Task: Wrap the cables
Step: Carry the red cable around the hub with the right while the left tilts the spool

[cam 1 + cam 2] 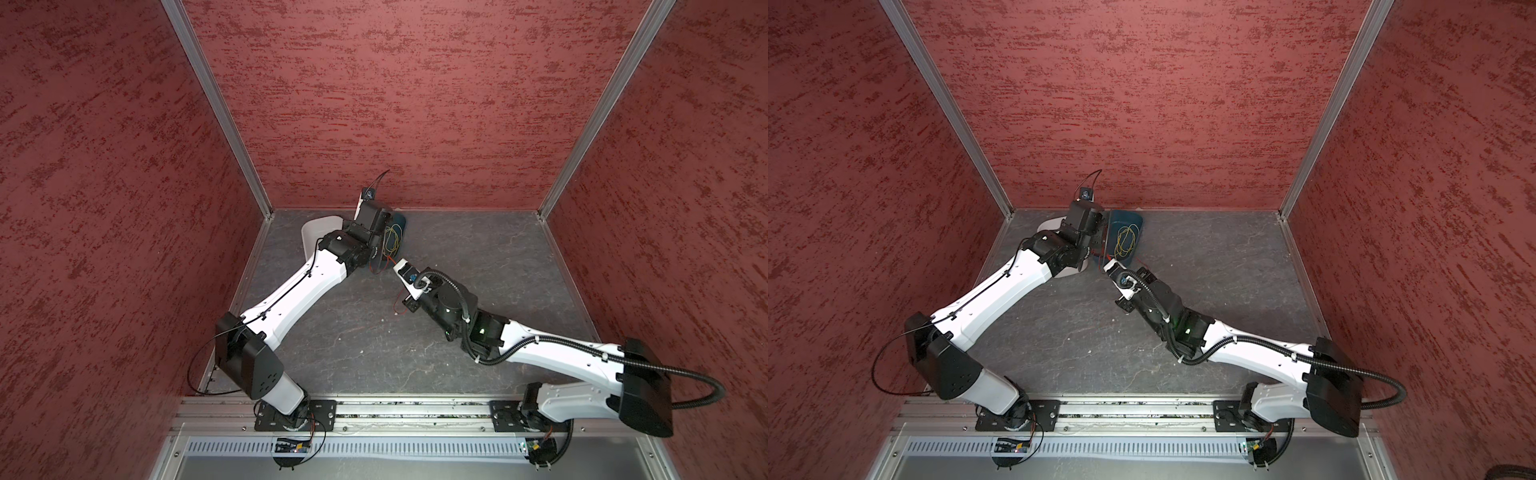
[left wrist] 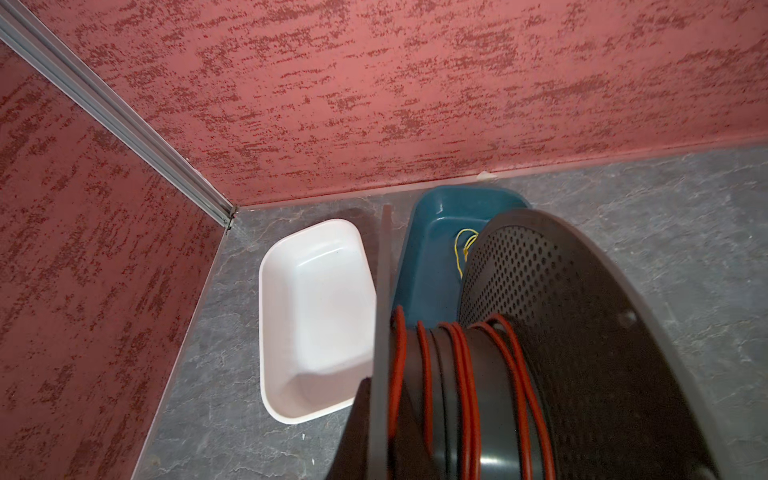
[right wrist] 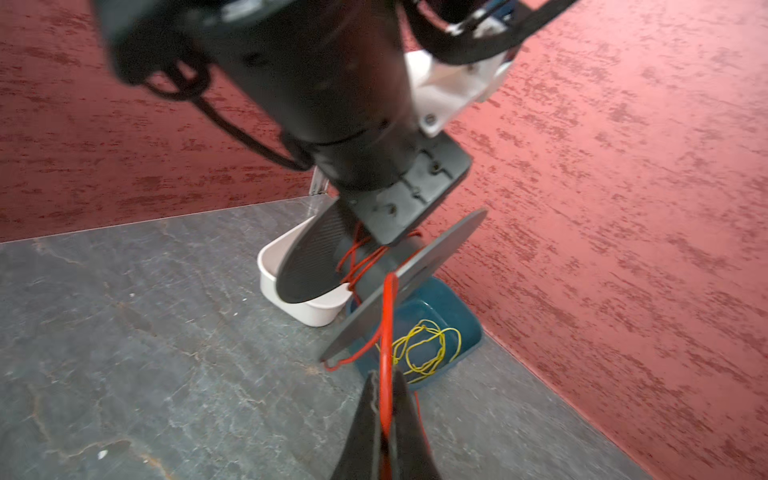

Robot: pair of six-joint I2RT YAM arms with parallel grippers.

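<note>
You're mid-winding: right gripper (image 3: 384, 388) pinches the red cable (image 3: 388, 316), left gripper (image 3: 388, 224) clamps the spool (image 3: 309, 262) (turns look loose); the next lap needs tension.

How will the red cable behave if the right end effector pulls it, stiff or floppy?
Probably floppy: the red cable is very thin, and a slack loop of it droops by the spool. It likely keeps shape only under tension; it runs straight just where the right end effector pinches it. Its loose, uneven turns on the spool may slide sideways.
</note>
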